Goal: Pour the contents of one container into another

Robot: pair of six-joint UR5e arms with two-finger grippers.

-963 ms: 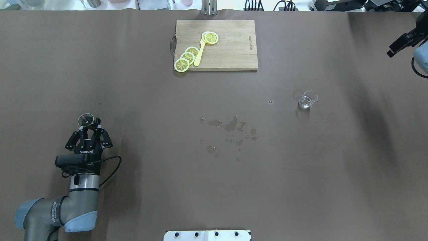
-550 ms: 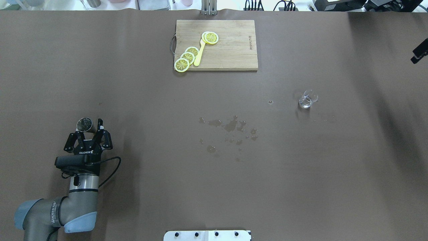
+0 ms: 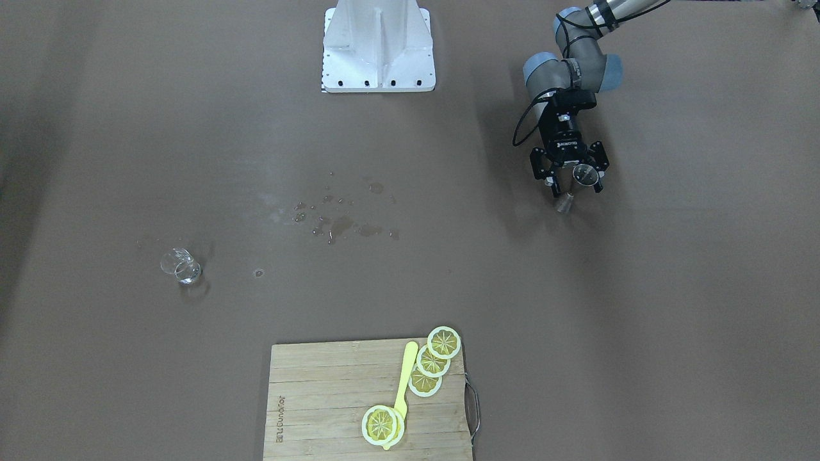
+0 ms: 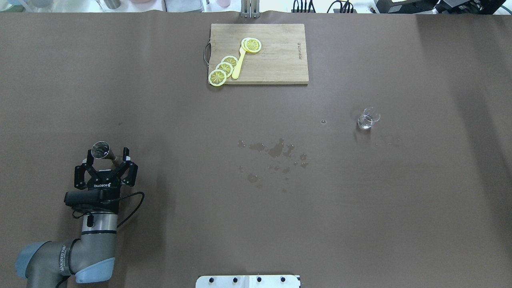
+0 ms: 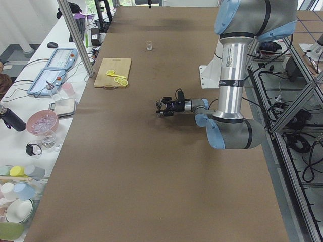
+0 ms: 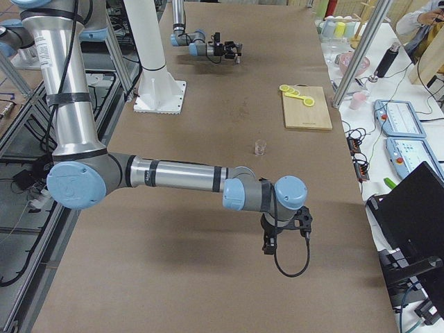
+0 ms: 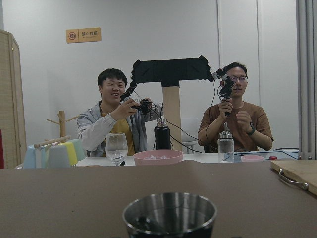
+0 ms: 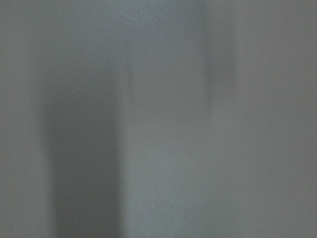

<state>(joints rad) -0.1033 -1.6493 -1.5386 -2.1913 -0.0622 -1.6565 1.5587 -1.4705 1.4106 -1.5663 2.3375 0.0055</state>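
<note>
While the left gripper hovers low over the table's near left, its jaws are spread wide around the steel jigger. The jigger stands upright on the brown table, and neither of the 2 fingers visibly touches it. The left wrist camera looks onto its open rim from just behind. Well apart, on the right, the clear glass cup stands upright and alone. Wet patches lie between them. A cutting board with lemon slices sits at the far edge. The right gripper shows only from the side, its jaws wide open.
</note>
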